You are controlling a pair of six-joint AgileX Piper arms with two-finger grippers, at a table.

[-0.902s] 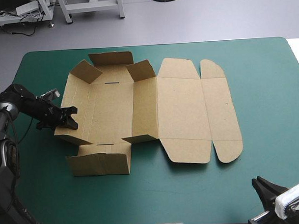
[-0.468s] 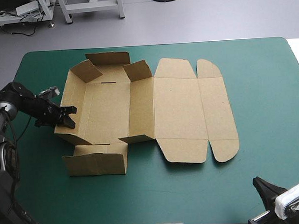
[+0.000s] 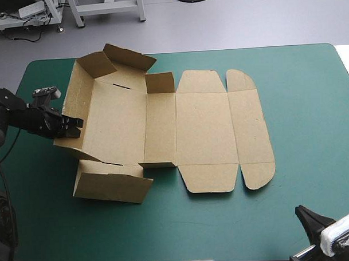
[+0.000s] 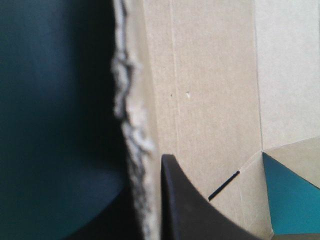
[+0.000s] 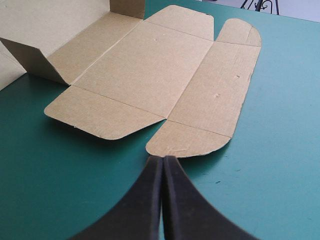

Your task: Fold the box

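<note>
The brown box (image 3: 203, 129) lies open on the teal-green cover, its lid panels flat to the right and its left half tilted up off the table. My left gripper (image 3: 75, 125) is shut on the box's left wall, whose torn-looking edge (image 4: 131, 130) runs down between the fingers. One black finger (image 4: 185, 210) shows inside the tray. The near flap (image 3: 110, 184) hangs loose by the front, and the far flaps (image 3: 129, 59) stand raised. My right gripper (image 3: 303, 215) is shut on nothing at the table's front right corner, a short way from the box's rounded lid flap (image 5: 187, 140).
Bare teal-green cover (image 3: 299, 103) stretches right of the box and along the front edge. The table's left edge is close behind my left arm (image 3: 13, 113).
My left gripper has risen while holding the wall. The whole box has slid left and its left half has tipped up higher. The right arm has stayed still.
</note>
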